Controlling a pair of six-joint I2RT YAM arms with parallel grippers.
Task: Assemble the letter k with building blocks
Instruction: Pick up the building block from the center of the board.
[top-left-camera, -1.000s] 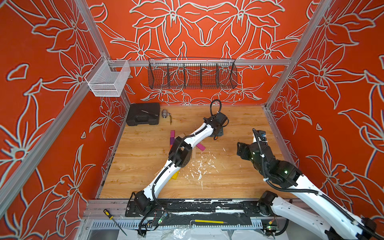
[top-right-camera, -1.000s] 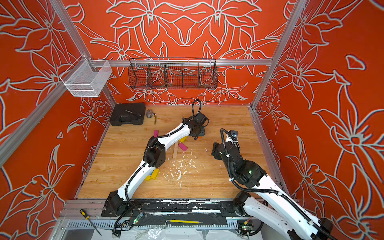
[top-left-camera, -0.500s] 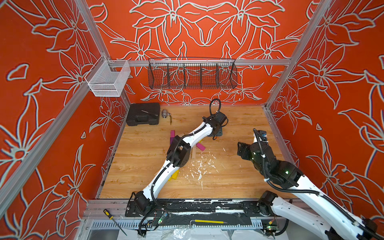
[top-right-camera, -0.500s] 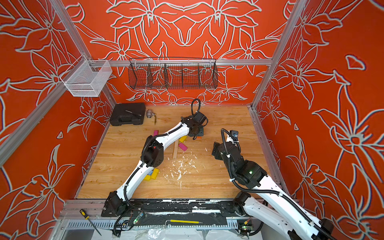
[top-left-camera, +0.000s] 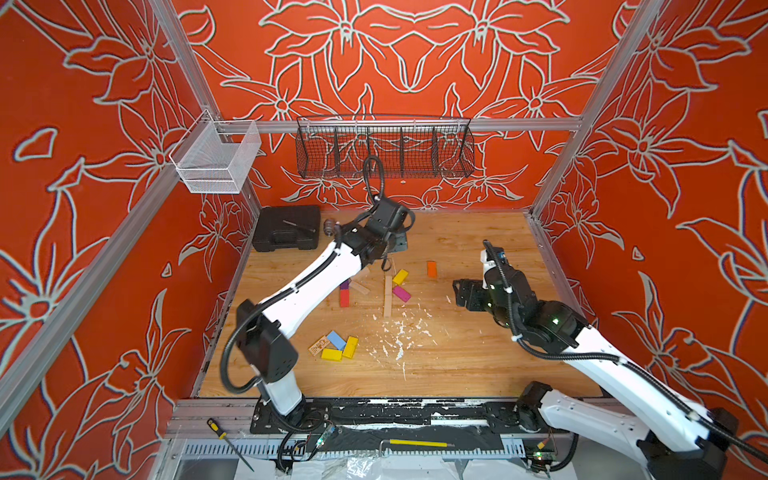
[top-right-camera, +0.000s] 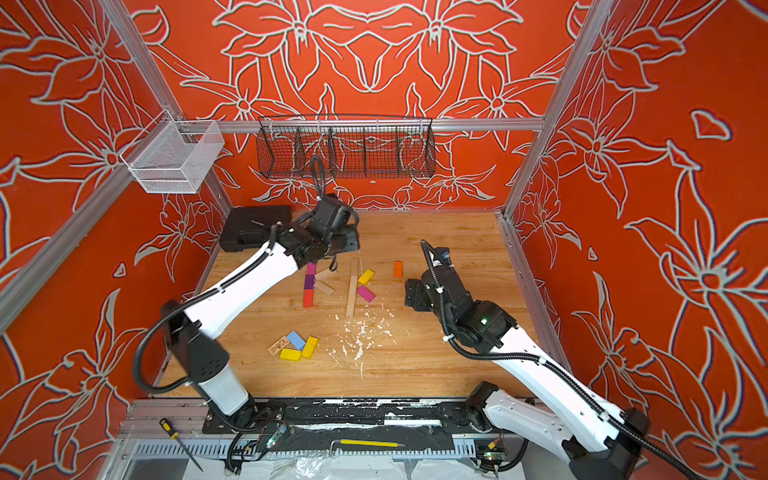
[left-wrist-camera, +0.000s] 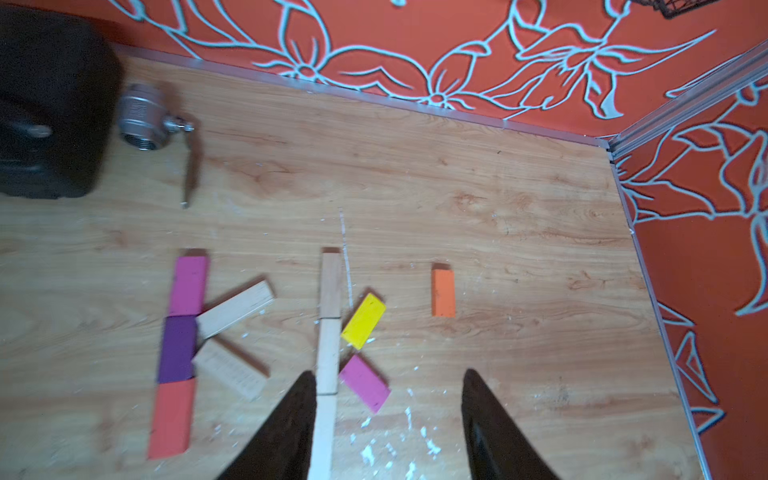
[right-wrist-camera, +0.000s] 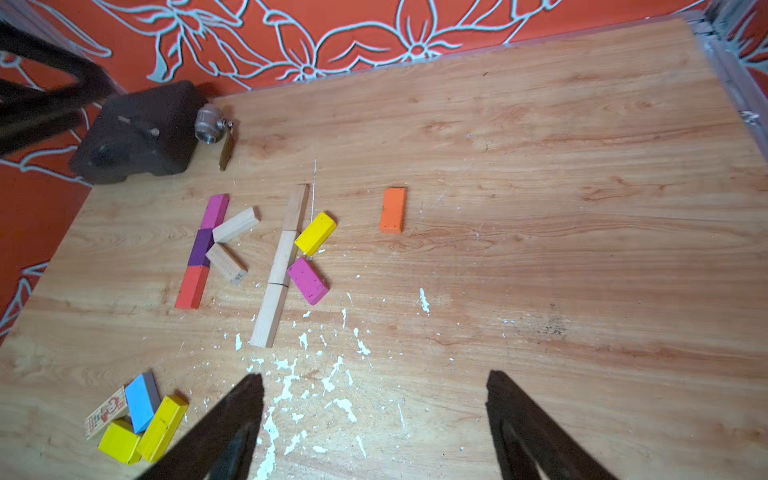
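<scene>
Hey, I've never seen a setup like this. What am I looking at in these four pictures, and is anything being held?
A white left arm and right arm reach over a wooden table in an orange-walled booth. Two pictures look down from overhead; two come from cameras on the arms' wrists, where the dark prongs are gripper fingers. Building blocks lie on the table: one K with a coloured stem, another K with a plain wood stem, an orange block alone, and a cluster of spare blocks. The left gripper and the right gripper are both open, holding nothing.
</scene>
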